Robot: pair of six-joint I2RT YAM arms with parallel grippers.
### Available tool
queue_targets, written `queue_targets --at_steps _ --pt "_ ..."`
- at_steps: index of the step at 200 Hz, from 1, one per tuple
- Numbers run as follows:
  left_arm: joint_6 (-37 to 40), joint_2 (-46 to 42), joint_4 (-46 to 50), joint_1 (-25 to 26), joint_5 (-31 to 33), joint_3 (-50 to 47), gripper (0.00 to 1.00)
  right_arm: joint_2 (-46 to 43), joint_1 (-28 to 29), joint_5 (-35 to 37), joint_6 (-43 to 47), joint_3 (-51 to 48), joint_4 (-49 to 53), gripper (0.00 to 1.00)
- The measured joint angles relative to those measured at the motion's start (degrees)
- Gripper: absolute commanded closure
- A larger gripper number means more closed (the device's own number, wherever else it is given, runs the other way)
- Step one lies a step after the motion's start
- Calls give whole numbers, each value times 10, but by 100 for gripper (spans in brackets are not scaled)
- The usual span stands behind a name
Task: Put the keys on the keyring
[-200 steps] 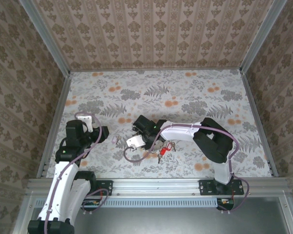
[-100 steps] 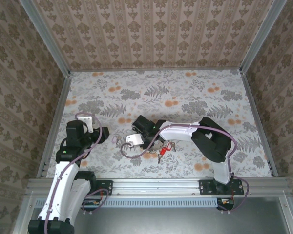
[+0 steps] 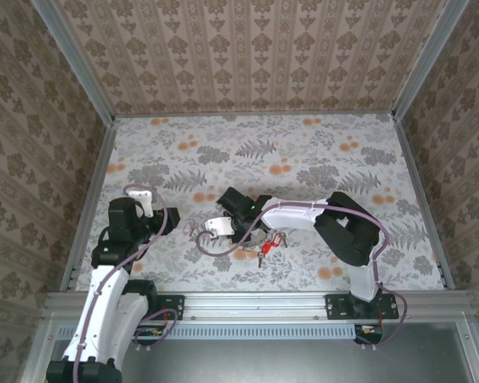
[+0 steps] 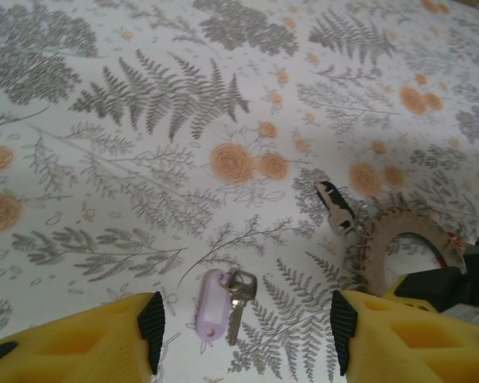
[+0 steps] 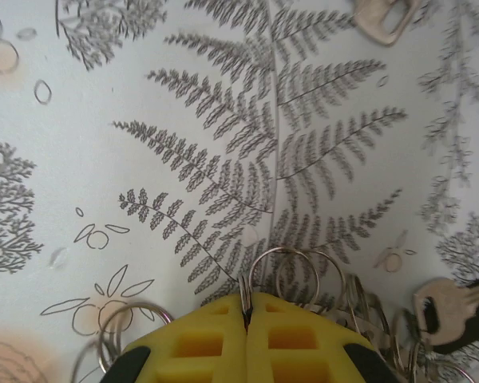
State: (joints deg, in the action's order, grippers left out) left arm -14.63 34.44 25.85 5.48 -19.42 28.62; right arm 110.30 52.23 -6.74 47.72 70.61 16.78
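My left gripper [image 4: 247,319] hovers open well above the table, and a silver key on a lilac tag [image 4: 214,304] is seen below between its black pads [image 4: 152,319]. A black-headed key [image 4: 335,207] lies beyond, next to the keyring [image 4: 381,254], a flat grey-brown ring fringed with thin wire rings. My right gripper [image 5: 246,311] is shut, pinching one thin wire ring [image 5: 244,294] at its tips, with more wire rings beside it. Another key [image 5: 437,307] lies at the lower right. From above, red-headed keys [image 3: 269,242] lie by the right gripper [image 3: 238,233].
The table is a fern-and-flower printed sheet [image 3: 303,152] enclosed by patterned walls and metal rails [image 3: 92,207]. A metal piece [image 5: 383,16] lies at the top edge of the right wrist view. The two grippers are close together near the front left.
My right gripper has closed fully onto the thin wire ring and its wrist has shifted slightly left. The left arm has stayed where it was, still open.
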Motion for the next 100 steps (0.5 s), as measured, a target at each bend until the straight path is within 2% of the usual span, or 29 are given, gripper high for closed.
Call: queue_targets --at_steps 26,59,80,100 --pt "33 -20 -30 0 -47 -9 42 -62 -23 -40 -24 -18 -13 100" --pt "91 -44 -89 9 -149 -20 43 -184 -80 -126 -77 -71 -67 100" --pt "133 -51 -122 38 -213 -24 43 -259 -120 -185 -120 -121 -116 100" --pt "179 -49 -133 83 -242 -21 44 -313 -142 -237 -153 -161 -152 100"
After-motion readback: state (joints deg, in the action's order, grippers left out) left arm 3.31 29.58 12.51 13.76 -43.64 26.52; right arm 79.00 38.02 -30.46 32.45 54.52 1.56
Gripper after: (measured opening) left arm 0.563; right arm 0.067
